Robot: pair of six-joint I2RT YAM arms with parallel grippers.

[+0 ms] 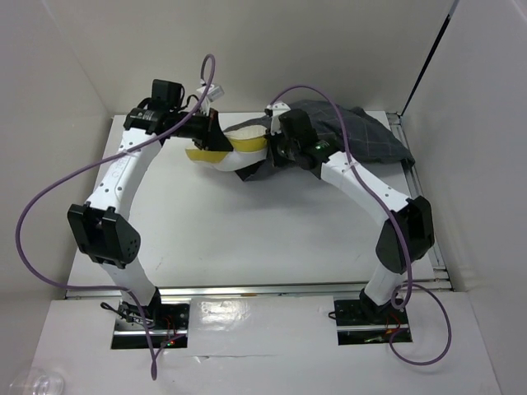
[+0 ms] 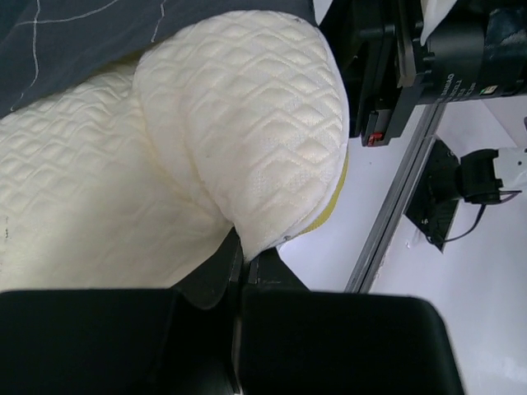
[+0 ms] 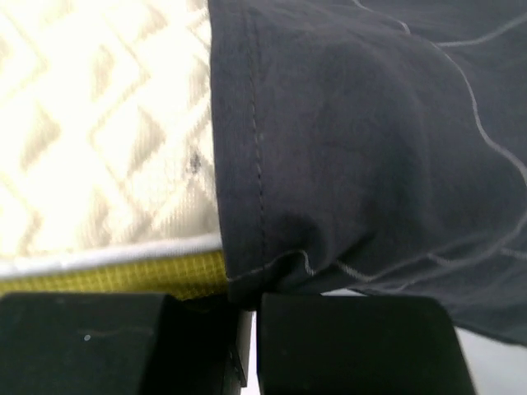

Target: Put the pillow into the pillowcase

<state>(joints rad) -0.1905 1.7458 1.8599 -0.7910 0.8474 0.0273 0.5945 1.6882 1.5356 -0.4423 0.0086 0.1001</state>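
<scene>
1. Overhead, the pillow (image 1: 240, 130) lies at the far middle of the table (image 1: 247, 239), its right end covered by the pillowcase (image 1: 362, 136), which is bunched toward the far right corner; the two arms reach in to it from either side
2. Only the left wrist view shows how the left gripper (image 2: 243, 265) stands: jaws closed, pinching a bulging fold of the quilted cream pillow, with yellow piping (image 2: 336, 193) along the fold's edge and grey grid cloth at the upper left
3. Only the right wrist view shows the right gripper (image 3: 251, 317): jaws brought together on the stitched hem of the pillowcase, just where that hem overlaps the pillow
4. From above neither grip can be made out, since the wrists cover the fingers
</scene>
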